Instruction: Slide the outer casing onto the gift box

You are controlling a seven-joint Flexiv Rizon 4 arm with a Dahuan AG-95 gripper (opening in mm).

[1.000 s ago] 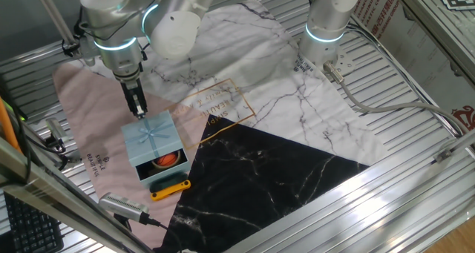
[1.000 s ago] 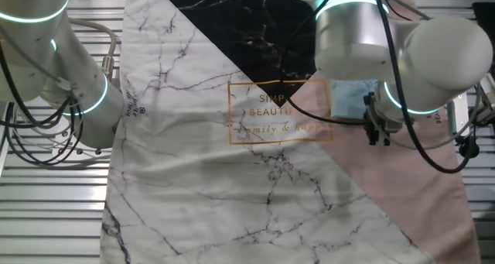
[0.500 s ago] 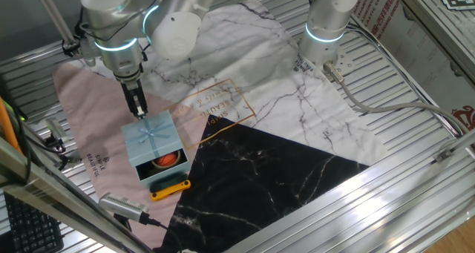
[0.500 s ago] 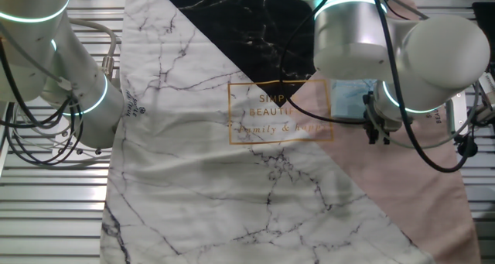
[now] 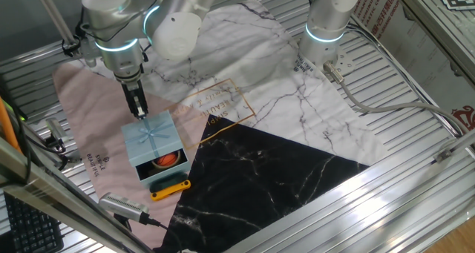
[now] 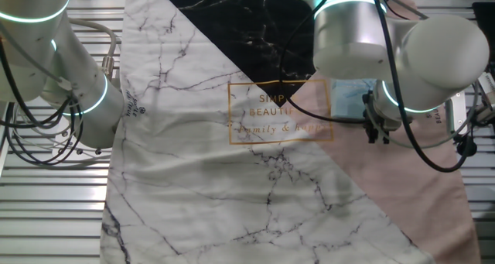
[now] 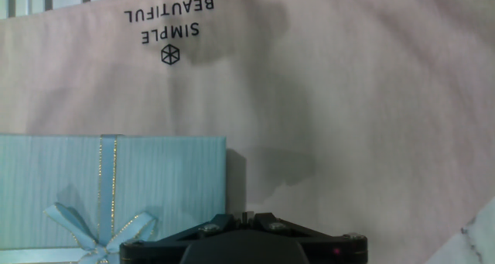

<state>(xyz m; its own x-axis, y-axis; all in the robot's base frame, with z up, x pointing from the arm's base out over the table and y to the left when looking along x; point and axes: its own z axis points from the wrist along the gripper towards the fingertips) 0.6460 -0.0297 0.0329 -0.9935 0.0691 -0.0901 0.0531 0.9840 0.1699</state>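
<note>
Now you see, in the left part of one fixed view, the pale blue squarish cardboard outer casing with a ribbon bow on top [image 5: 151,139]. It sits on the pink part of the marble-printed cloth [image 5: 82,112] that covers the ribbed metal surface [image 5: 415,134]. Under the casing's lower edge the pale blue gift box with dark interior [image 5: 165,166] shows, with a red-orange round item [image 5: 166,160] in it. So the casing covers the box only partly. Just below the box lies a small yellow-and-black bar-shaped object [image 5: 171,187].

Your black two-finger end effector [image 5: 138,109] points down, and its tip is at the upper edge of the casing, close to the bow. If it touches the casing you cannot tell. The fingers look close together in this view, but the gap between them is too small to read, so whether they are closed is not sure.

From the other fixed view, the arm's big white joint [image 6: 363,39] hides most of the casing [image 6: 349,94]; only a pale blue patch shows at right of the gold printed frame [image 6: 280,111]. The end effector [image 6: 375,128] hangs beside it.

On the hand view the casing [image 7: 147,179] fills the lower left, its bow [image 7: 100,231] at the bottom edge, with the black body of the end effector [image 7: 247,245] at bottom centre. The fingertips are visible there. Black letters "SIMPLE BEAUTIFUL" [image 7: 170,20] appear upside down on the pink cloth, upper left.
</note>
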